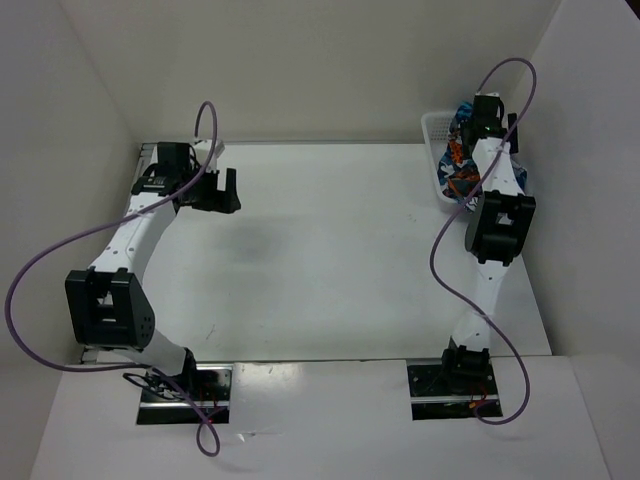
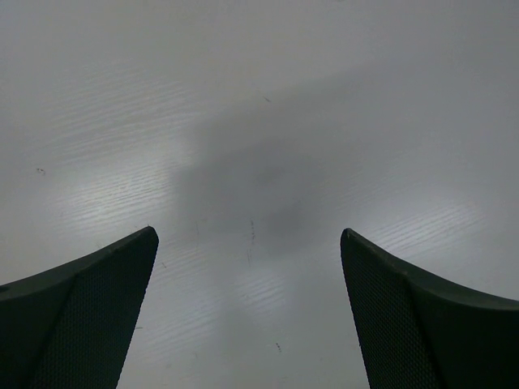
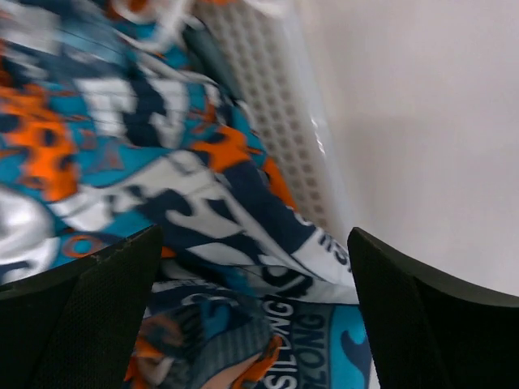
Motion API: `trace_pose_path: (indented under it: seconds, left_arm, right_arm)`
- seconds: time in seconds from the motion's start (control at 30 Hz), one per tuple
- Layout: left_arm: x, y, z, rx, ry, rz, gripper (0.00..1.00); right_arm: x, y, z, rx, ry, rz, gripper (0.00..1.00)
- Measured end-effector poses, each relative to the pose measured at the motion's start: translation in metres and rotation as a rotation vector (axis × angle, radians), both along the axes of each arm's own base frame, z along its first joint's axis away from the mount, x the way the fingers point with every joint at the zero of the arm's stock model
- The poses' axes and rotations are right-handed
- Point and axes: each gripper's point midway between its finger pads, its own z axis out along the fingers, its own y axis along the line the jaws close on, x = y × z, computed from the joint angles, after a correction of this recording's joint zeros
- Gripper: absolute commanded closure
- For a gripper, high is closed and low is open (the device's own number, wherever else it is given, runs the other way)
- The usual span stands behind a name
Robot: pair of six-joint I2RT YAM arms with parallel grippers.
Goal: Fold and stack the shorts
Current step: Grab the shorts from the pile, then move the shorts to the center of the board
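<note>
The shorts (image 1: pixel 459 160), printed in blue, orange, white and black, lie bunched in a white mesh basket (image 1: pixel 433 128) at the table's far right. My right gripper (image 1: pixel 478 125) hangs over the basket. In the right wrist view it (image 3: pixel 253 312) is open, its jaws wide apart just above the shorts (image 3: pixel 178 203), gripping nothing. The basket wall (image 3: pixel 268 97) runs along the right of the fabric. My left gripper (image 1: pixel 213 190) is at the far left of the table. In the left wrist view it (image 2: pixel 250 312) is open and empty over bare tabletop.
White walls close in the table at the back and both sides. The right arm's cable (image 1: pixel 520 75) loops above the basket. The basket sits close to the right wall (image 3: pixel 422 121).
</note>
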Motion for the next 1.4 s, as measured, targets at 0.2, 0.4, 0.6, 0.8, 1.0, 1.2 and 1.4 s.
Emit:
trace_pose_path:
  seconds: [0.2,0.4,0.6,0.8,1.0,1.2,1.4]
  left_arm:
    - [-0.001,-0.002,-0.008,-0.012,0.033,-0.01,0.0]
    - [-0.003,-0.006,-0.008,-0.028,0.043,-0.025,0.0]
    - [-0.012,-0.009,-0.013,-0.044,0.058,-0.039,0.0]
    - [-0.023,-0.006,-0.007,-0.032,0.033,-0.029,0.0]
    - [-0.019,0.014,0.02,0.05,-0.109,0.058,0.0]
    - [-0.017,0.034,0.052,0.116,-0.248,0.15,0.0]
    - [-0.018,0.052,0.079,0.152,-0.336,0.228,0.0]
  right_arm:
    - [-0.016,-0.022,-0.02,-0.016,0.079,-0.066,0.35]
    - [-0.023,-0.018,-0.032,0.009,0.121,-0.063,1.0]
    - [-0.027,-0.006,-0.047,0.081,0.146,-0.037,1.0]
    - [-0.016,0.019,0.007,0.21,-0.012,-0.01,1.0]
    - [-0.042,0.09,0.213,0.242,-0.481,0.102,1.0]
    - [-0.14,0.258,0.448,0.371,-1.033,0.484,1.0]
    - [-0.195,0.295,0.515,0.611,-1.24,0.603,1.0]
